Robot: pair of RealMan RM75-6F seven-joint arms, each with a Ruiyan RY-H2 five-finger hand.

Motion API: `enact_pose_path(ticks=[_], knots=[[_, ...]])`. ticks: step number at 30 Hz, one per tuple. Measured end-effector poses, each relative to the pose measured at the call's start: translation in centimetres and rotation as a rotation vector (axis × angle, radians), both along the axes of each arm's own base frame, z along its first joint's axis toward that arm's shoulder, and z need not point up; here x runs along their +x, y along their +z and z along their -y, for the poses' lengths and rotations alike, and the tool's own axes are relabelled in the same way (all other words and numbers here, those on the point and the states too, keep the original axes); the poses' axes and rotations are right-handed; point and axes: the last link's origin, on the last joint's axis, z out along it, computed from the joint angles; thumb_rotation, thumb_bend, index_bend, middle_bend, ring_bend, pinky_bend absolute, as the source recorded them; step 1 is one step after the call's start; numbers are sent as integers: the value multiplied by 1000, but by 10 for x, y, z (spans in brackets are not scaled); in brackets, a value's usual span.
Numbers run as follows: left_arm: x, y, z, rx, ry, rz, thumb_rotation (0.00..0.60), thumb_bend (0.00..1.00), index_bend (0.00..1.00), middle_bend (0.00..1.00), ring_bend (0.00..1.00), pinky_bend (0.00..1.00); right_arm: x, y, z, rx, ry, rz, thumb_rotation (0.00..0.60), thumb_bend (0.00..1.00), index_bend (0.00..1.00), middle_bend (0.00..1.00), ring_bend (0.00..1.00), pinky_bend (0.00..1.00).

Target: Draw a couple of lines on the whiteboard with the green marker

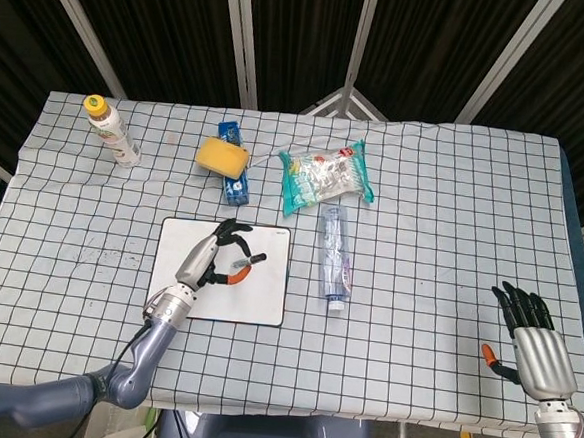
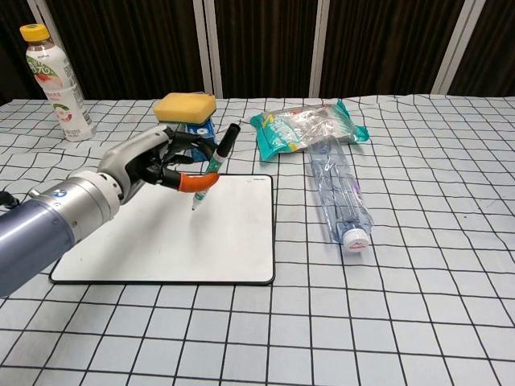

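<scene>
The left robot hand grips the green marker above the whiteboard, its tip pointing down toward 7 o'clock, cap up toward 1 o'clock. Contact I cannot tell. The right robot hand, open, lies well apart.

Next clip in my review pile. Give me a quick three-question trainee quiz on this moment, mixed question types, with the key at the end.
1. True or false: the left hand holds the green marker above the whiteboard.
2. What rests on top of the blue box? A) water bottle B) yellow sponge C) snack bag
3. Fill in: the clear water bottle lies on its ____, cap toward the camera in the chest view.

Key
1. True; the marker tilts with its tip pointing down at the board, which shows no lines yet.
2. B, the yellow sponge.
3. side.
</scene>
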Motion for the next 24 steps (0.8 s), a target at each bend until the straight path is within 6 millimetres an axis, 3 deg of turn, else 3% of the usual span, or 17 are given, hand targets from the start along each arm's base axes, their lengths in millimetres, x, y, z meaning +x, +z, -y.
enact_pose_path(ticks=[13, 24], knots=[[-4, -11, -5, -25, -7, -34, 600, 556, 672, 185, 30, 98, -1, 1, 0, -2, -9, 9, 600, 350, 0, 0, 0, 0], [-26, -3, -25, 13, 4, -121, 600, 556, 673, 187, 30, 98, -1, 0, 1, -1, -21, 20, 600, 350, 0, 0, 0, 0]])
